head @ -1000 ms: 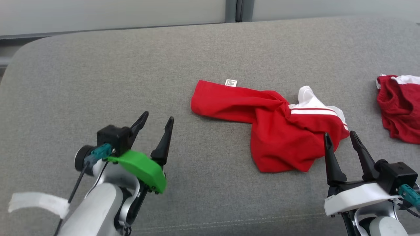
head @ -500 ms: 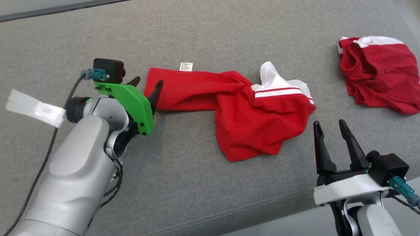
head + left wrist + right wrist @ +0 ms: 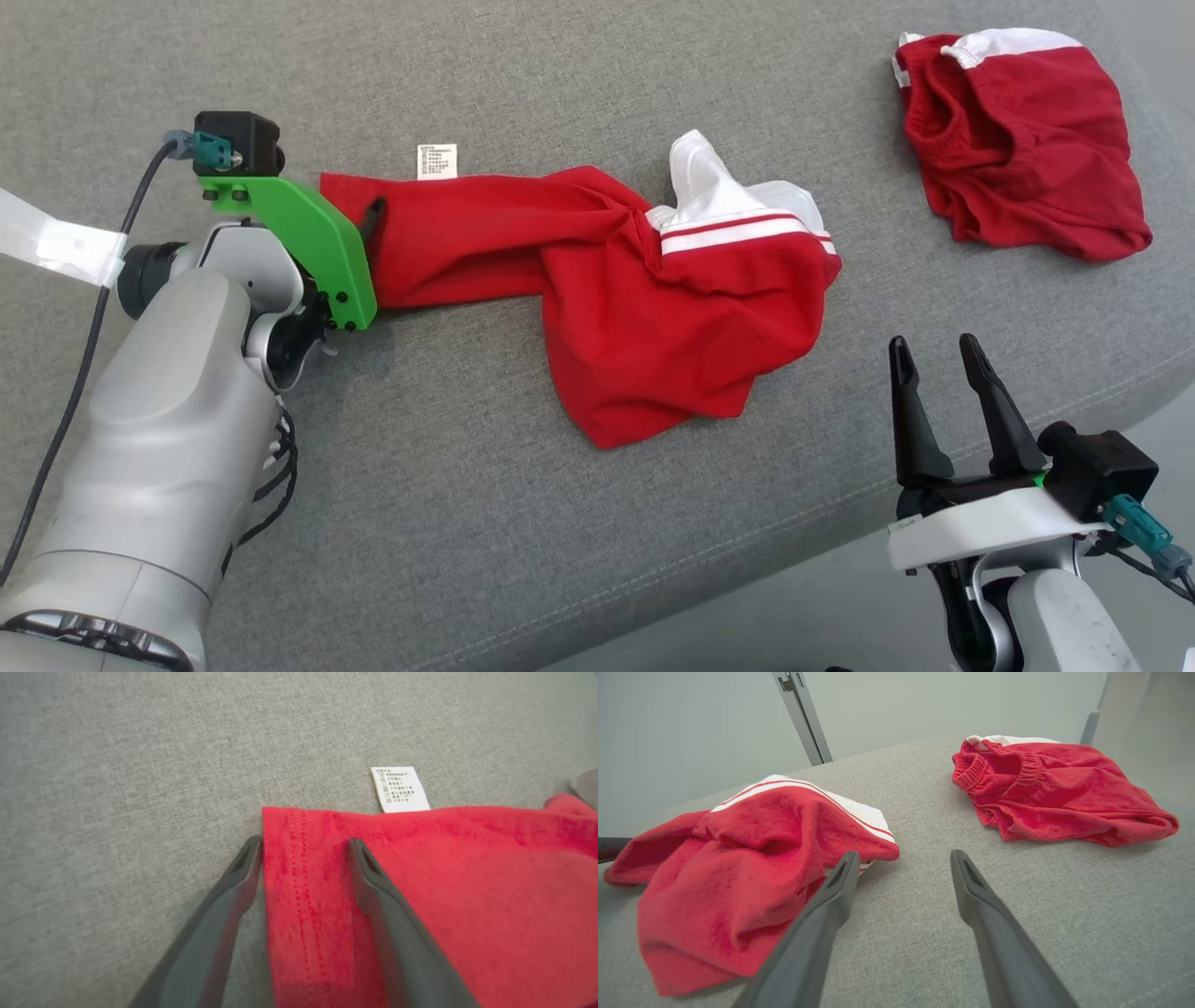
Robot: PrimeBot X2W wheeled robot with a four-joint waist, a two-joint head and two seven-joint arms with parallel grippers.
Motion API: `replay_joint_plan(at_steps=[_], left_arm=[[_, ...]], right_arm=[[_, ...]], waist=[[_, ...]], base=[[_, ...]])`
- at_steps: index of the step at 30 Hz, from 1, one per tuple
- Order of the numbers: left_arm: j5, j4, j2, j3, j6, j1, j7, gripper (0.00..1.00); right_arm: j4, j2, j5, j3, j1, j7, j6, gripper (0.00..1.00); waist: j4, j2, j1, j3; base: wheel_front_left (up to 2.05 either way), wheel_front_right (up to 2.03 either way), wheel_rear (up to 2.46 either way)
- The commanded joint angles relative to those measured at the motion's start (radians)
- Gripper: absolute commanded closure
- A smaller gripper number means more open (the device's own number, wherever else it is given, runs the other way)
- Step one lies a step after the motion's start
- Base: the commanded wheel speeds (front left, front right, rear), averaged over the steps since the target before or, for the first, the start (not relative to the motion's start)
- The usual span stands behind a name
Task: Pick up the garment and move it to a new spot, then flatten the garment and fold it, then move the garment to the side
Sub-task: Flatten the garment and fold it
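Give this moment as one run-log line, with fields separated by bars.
step: pick-up approach | left gripper: open, astride hemmed end of red garment | right gripper: open, holding nothing

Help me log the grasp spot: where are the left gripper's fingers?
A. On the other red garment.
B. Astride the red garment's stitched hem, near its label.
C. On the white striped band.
B: the open left gripper has one finger on the grey cushion beside the hem, the other on the red garment, with the white label just beyond.
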State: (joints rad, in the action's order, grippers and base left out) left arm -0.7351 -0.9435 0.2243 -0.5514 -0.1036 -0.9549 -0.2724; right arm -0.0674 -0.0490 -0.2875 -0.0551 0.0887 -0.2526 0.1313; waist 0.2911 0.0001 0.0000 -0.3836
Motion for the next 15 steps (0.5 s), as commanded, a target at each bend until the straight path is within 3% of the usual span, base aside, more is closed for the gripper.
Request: replay_joint_plan(at_steps=[1,2,8,15], left_arm=[[0.007,-0.016,-0.008,-0.011,-0.007,-0.006,0.010,0.63],[0.011,-0.019,-0.011,-0.018,-0.011,-0.011,0.022,1.00],[0.049,0.013,-0.007,-0.058,-0.021,-0.006,0.156,1.00],[0.065,0.145,0.035,-0.077,-0.026,0.134,0.343,1.00]], right_arm=[[-0.004,-0.001,-0.002,0.004,0.019,-0.008,-0.001,0.00],[-0.005,-0.001,0.000,0.005,0.021,-0.008,-0.001,0.00],[-0.006,-0.002,0.011,0.031,0.016,-0.011,-0.001,0.00],[0.004,-0.002,0.028,0.074,-0.005,-0.012,-0.001,0.00]], waist=[[-0.006,-0.0001,0.0000,-0.003],[-0.010,-0.0001,0.0000,-0.002],[-0.049,-0.0001,0.0000,0.007],[-0.114,-0.0001,0.0000,0.033]], base=[[0.00,0.00,0.00],[0.00,0.00,0.00],[0.00,0.00,0.00],[0.00,0.00,0.00]])
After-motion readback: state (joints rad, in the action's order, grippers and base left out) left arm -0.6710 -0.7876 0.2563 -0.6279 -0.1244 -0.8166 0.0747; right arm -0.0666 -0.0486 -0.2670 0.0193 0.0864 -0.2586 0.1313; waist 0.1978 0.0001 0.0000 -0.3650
